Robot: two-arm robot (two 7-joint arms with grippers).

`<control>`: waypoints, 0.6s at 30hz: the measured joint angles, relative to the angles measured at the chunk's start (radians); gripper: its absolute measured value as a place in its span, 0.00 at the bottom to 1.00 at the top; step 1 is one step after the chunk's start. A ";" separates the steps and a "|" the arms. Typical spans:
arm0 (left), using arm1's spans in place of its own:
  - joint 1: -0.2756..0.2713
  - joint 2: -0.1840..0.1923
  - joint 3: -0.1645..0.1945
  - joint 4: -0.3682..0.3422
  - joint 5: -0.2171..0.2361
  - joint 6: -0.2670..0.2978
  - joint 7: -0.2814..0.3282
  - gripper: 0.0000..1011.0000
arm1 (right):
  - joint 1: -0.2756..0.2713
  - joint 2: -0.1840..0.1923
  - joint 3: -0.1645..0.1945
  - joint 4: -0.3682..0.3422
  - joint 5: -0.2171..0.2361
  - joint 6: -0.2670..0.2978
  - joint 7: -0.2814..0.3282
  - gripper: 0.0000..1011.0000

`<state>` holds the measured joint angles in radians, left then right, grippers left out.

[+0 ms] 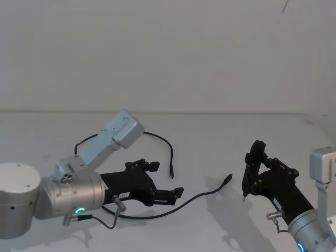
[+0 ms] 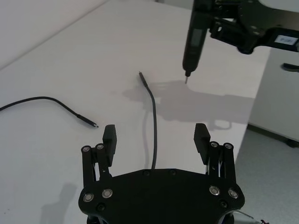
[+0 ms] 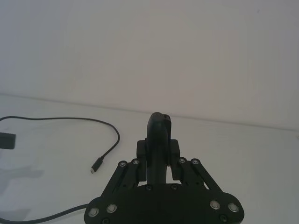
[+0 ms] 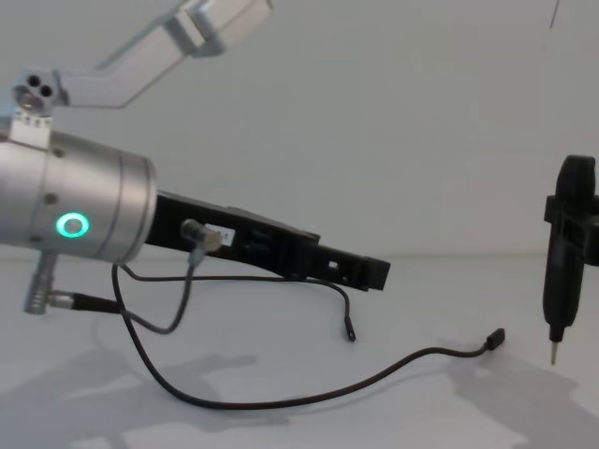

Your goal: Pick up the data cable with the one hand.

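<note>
Cable [image 1: 202,196] lies slack on the white desk [image 1: 210,136], thin and black, bent into a long loop. The left claw [image 2: 155,130] hangs low over it with its fingers [image 2: 110,135] spread wide. The cable runs along the desk straight between them, and as far as I can see nothing touches it. One end rests near that claw; the other points off to the right, toward the right claw [image 1: 253,167]. That one is clenched on a slim black tool [image 4: 560,267] held upright, its pale tip just above the desk.
</note>
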<state>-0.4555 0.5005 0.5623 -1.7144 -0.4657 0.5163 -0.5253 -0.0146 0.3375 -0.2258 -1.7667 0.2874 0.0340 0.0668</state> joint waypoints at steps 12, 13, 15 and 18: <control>-0.052 -0.069 0.055 0.063 0.069 0.045 0.096 0.99 | 0.000 0.000 0.000 0.000 0.000 0.000 0.000 0.28; -0.055 -0.072 0.058 0.067 0.071 0.045 0.097 0.99 | 0.000 0.000 0.000 0.000 0.000 0.000 0.000 0.28; -0.064 -0.083 0.069 0.080 0.083 0.048 0.104 0.99 | 0.000 0.000 0.000 0.000 0.000 0.000 0.000 0.28; -0.078 -0.098 0.085 0.097 0.095 0.049 0.106 0.99 | 0.000 0.000 0.000 0.000 0.000 0.000 0.000 0.28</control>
<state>-0.5331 0.4027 0.6476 -1.6178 -0.3708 0.5651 -0.4194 -0.0146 0.3375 -0.2258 -1.7667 0.2874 0.0340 0.0668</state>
